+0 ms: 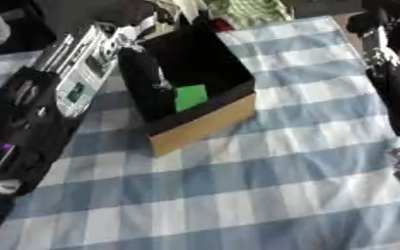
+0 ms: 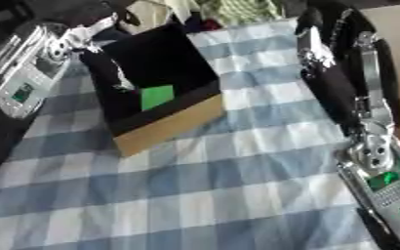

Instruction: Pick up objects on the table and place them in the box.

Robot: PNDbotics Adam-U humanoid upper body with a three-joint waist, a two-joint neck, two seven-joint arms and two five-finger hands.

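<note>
Honestly, it looked nearly done: a green object (image 1: 190, 96) sat inside the box (image 1: 205, 122), and the checked table (image 1: 263, 195) showed nothing loose. Both arms flanked the box, but I couldn't tell either hand's state.

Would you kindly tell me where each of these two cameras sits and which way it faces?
Left eye view: in the head, looking down at the checked tablecloth and the box; the left arm fills the left edge.
Right eye view: beside it, same downward look; the right arm runs down the right edge.
Both share the box, the green item inside it, and the cloth.
</note>
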